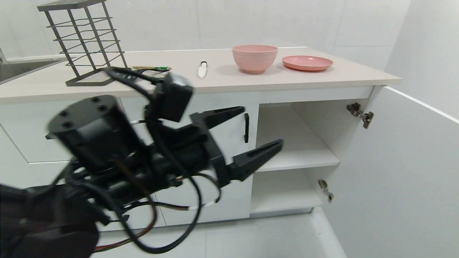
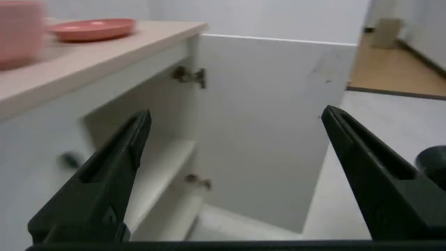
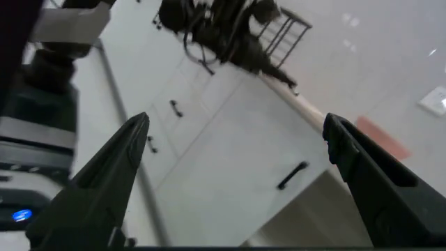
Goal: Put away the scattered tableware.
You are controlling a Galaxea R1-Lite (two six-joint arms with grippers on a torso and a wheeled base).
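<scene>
A pink bowl [image 1: 254,58] and a pink plate [image 1: 307,62] stand on the beige counter [image 1: 222,80], with a small white utensil [image 1: 203,69] and a wooden stick-like utensil with a green band [image 1: 152,67] to their left. My left gripper [image 1: 262,125] is open and empty, in front of the cupboard fronts below the counter edge, beside the open cabinet. The left wrist view shows the left gripper [image 2: 235,115] facing the open cabinet, with the plate [image 2: 92,28] and bowl [image 2: 19,35] above. My right gripper [image 3: 237,122] is open and empty, facing the cupboard fronts from farther off.
A black wire rack [image 1: 86,39] stands at the counter's left, next to a sink [image 1: 21,66]. The cabinet [image 1: 297,143] under the plate has two bare shelves, and its door [image 1: 405,161] is swung open to the right. Closed doors with black handles [image 1: 246,127] lie left.
</scene>
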